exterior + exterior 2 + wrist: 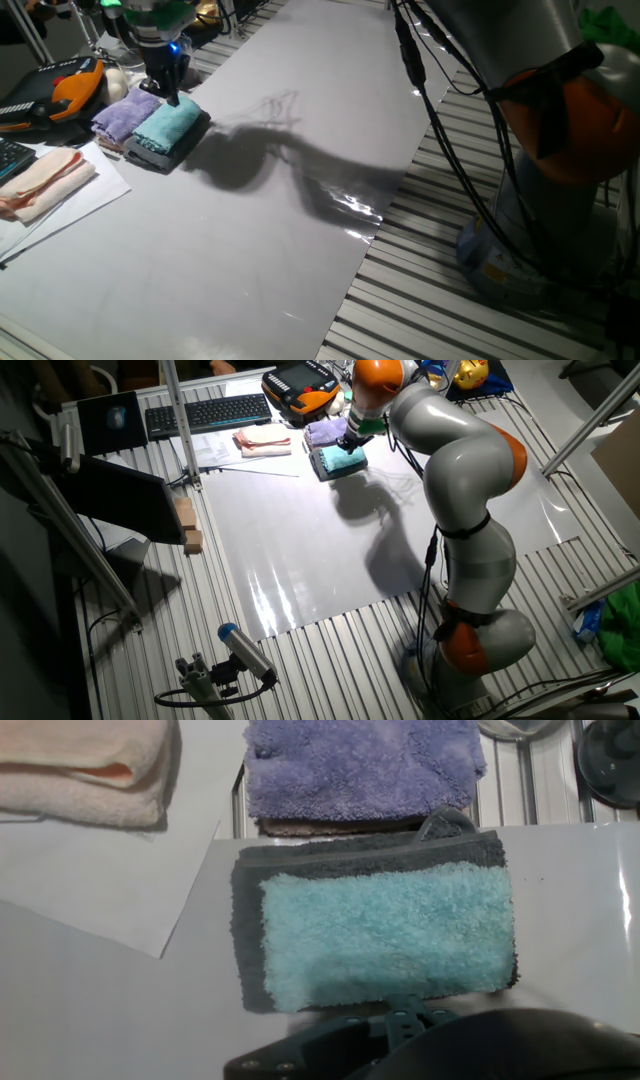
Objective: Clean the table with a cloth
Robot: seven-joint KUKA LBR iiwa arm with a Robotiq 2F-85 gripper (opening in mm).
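My pincer [168, 92] hangs over the cloth [167, 124] at the upper left of the table [300, 220], ready to descend (closed).

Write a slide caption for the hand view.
Hand camera over the teal cloth stacked on a dark grey cloth, lilac cloth behind.

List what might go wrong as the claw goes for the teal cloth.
1. The teal cloth lies stacked on a dark grey cloth, so the claw might pinch both.
2. The lilac cloth sits right alongside; a finger could snag it.
3. Dragging the stack could shift the paper sheet nearby.
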